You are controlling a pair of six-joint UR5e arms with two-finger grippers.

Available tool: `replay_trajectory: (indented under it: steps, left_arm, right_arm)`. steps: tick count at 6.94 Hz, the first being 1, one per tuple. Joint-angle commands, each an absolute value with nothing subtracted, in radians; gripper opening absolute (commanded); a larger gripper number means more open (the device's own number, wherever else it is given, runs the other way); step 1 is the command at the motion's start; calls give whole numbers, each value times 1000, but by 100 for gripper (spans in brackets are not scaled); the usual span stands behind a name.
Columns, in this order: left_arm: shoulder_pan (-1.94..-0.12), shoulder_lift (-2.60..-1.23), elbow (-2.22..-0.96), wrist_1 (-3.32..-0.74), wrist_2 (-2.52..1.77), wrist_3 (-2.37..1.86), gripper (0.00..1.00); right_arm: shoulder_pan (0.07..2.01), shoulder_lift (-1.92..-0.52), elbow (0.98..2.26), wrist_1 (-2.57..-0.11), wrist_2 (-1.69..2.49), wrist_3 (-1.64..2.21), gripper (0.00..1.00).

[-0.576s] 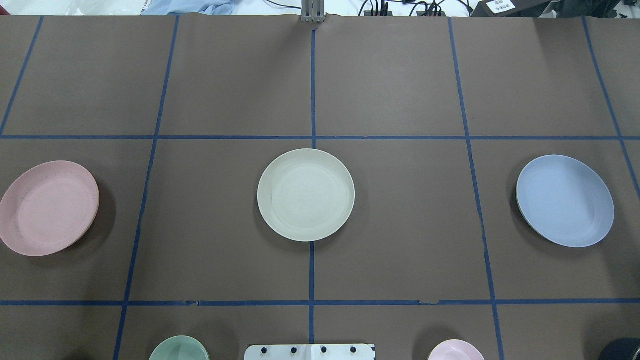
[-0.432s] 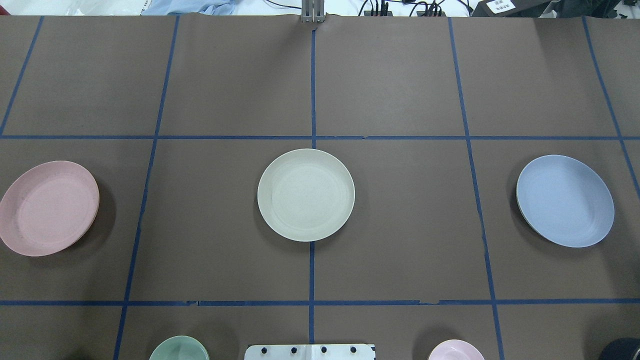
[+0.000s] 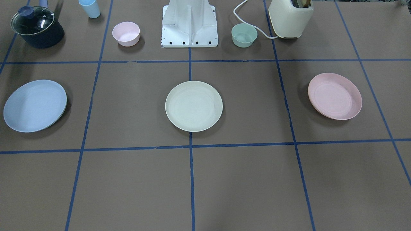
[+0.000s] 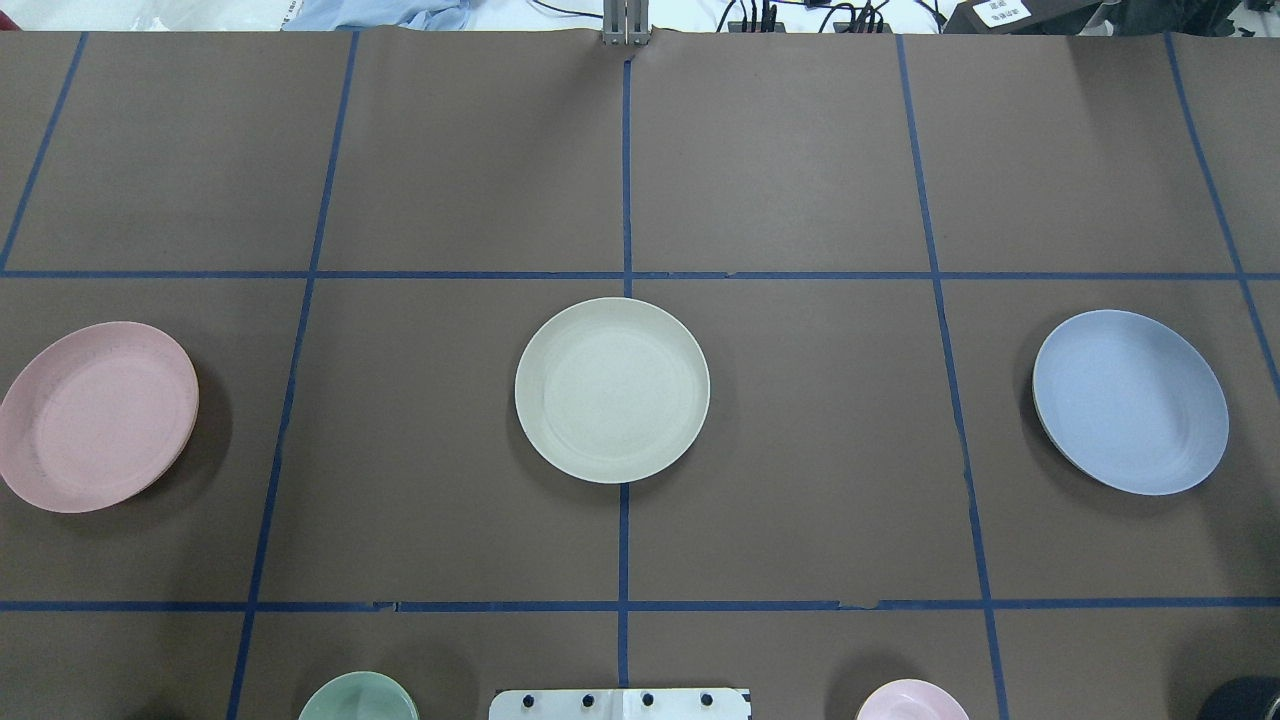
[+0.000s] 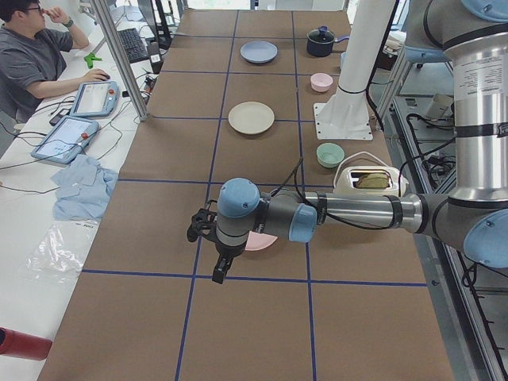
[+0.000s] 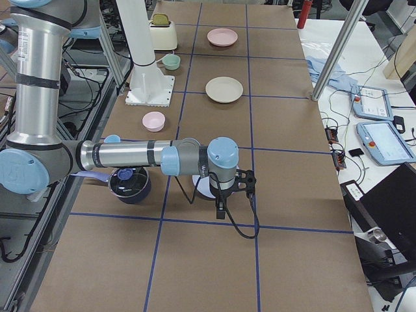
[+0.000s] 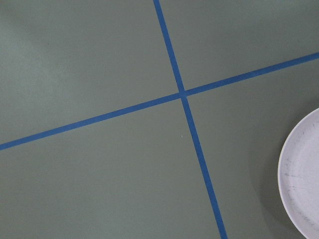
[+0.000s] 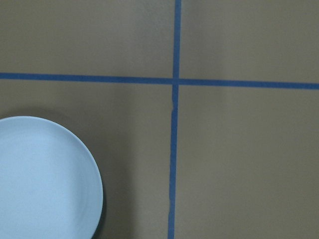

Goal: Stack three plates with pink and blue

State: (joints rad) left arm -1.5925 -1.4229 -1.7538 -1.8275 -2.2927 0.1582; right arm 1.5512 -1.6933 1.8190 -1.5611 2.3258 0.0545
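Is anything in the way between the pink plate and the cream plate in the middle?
No, nothing visible. Only brown table with flat blue tape lines lies between the pink plate and the cream plate. The blue plate has an equally open path.

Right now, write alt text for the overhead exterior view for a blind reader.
Three plates lie apart in a row on a brown table with blue tape lines: pink plate left, cream plate centre, blue plate right. A mint bowl and a small pink bowl show at the bottom edge.

No legible text (box label (image 4: 1000, 12) too blurred).
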Motion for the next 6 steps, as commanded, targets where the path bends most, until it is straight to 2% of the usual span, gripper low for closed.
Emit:
replay_trajectory:
  steps: [1, 2, 3, 4, 6]
  left_arm:
    - [-1592, -1454, -1752, -2117, -2287, 153, 100]
    - [-1591, -1524, -1709, -2317, -2292, 152, 100]
    - [-1591, -1538, -1653, -2345, -2296, 128, 100]
    - [-1586, -1539, -1625, -2420, -2305, 59, 100]
    - [-1452, -1502, -1562, -2563, -2312, -92, 100]
  right_arm:
    - [1551, -1661, 1836, -1325, 2336, 63, 100]
    - [1551, -1666, 1824, -1256, 2341, 63, 100]
    - [1551, -1677, 1795, -1205, 2347, 61, 100]
    - [1551, -1675, 1767, -1150, 2356, 57, 100]
    - [1499, -1680, 1758, -1031, 2361, 238, 100]
